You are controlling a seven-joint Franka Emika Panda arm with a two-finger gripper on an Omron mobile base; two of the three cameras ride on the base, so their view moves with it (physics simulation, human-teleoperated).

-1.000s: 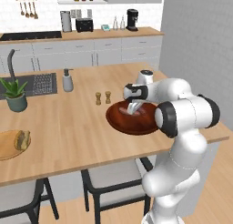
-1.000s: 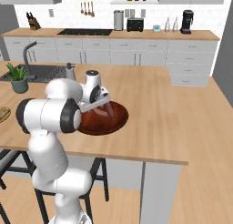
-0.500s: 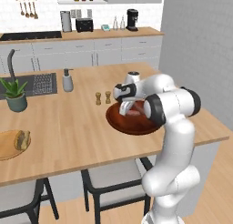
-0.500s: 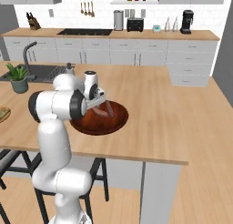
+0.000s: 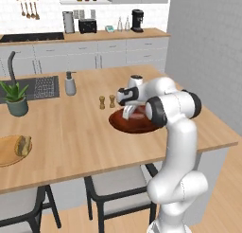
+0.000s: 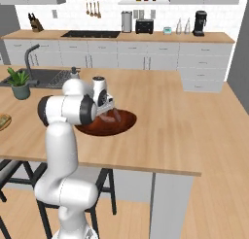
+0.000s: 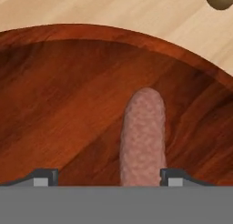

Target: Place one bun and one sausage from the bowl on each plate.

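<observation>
A home kitchen: a wood-topped island surface [image 5: 75,132] with a sink and faucet [image 5: 12,66], stools [image 5: 113,189] tucked beneath, grey cabinets [image 6: 146,56] along the back wall, a cooktop [image 6: 90,34], toaster [image 6: 145,26], coffee maker [image 6: 200,23], and utensils [image 6: 91,8] hanging on white tile.

Two shakers [image 5: 107,102] stand side by side on the table [image 5: 71,128]. A soap bottle [image 5: 70,84] sits beside the sink [image 5: 35,86], a potted plant [image 5: 16,99] near it. A coffee maker [image 5: 137,21] and toaster [image 5: 87,25] stand on the back counter.
</observation>
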